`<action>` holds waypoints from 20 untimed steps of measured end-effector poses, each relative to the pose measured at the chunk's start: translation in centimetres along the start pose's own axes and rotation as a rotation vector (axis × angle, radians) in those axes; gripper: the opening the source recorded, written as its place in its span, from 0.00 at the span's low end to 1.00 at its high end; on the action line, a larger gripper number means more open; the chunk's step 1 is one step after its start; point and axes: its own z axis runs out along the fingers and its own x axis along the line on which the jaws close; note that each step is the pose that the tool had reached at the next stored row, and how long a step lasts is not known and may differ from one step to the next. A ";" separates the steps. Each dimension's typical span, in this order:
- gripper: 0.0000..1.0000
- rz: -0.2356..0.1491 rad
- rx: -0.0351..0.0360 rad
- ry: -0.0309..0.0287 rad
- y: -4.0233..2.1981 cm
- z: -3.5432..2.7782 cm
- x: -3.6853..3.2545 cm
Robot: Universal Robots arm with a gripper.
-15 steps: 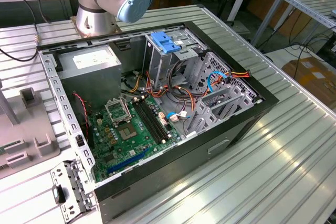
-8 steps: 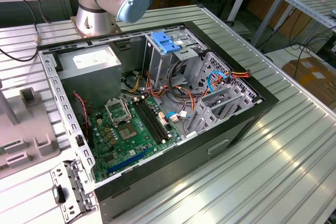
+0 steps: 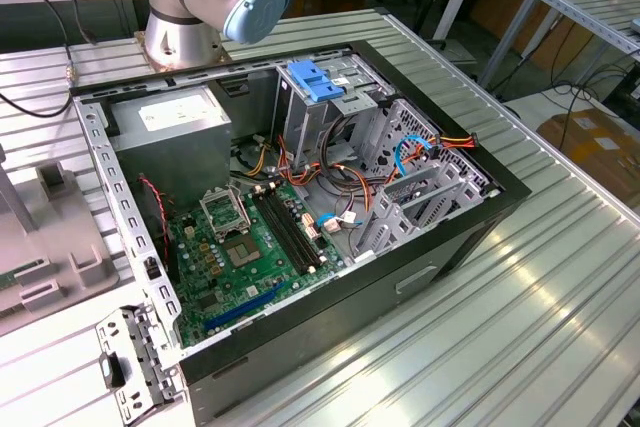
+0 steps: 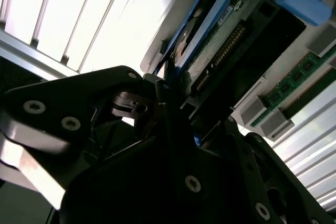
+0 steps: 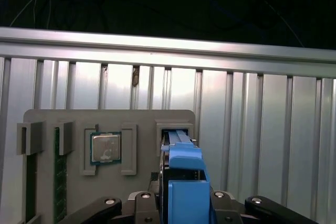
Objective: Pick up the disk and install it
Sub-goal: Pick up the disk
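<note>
Gripper (image 5: 182, 200) clamped on the disk (image 4: 231, 40), standing on edge in a slot (image 5: 160, 132) of the grey holder (image 5: 63, 121), near the CPU chip (image 5: 105, 147). Pick step, I'd say: draw straight along the slot, no tilt, or blue rails (image 5: 177, 137) bind.

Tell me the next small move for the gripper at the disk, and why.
Probably a short, straight pull away from the grey holder, once the grip is sure. In the first wrist view the gripper straddles the disk, whose far end sits in the holder's slot. A tilted pull could jam it against the slot walls.
</note>
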 end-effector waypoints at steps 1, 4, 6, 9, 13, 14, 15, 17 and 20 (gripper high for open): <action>0.37 0.000 0.0000 0.0000 0.00 0.06 0.01; 0.37 0.000 0.0000 0.0000 0.00 0.06 0.01; 0.37 0.000 0.0004 -0.0001 0.00 0.03 0.01; 0.37 0.000 0.0002 -0.0001 0.00 -0.08 0.01; 0.37 0.000 0.0001 0.0000 0.02 -0.37 0.00; 0.37 0.000 0.0000 0.0000 0.02 -0.43 0.00; 0.37 0.000 0.0001 0.0000 0.03 -0.54 -0.01; 0.37 0.000 0.0002 -0.0001 0.03 -0.66 -0.01; 0.37 0.000 0.0000 0.0000 0.04 -0.83 -0.02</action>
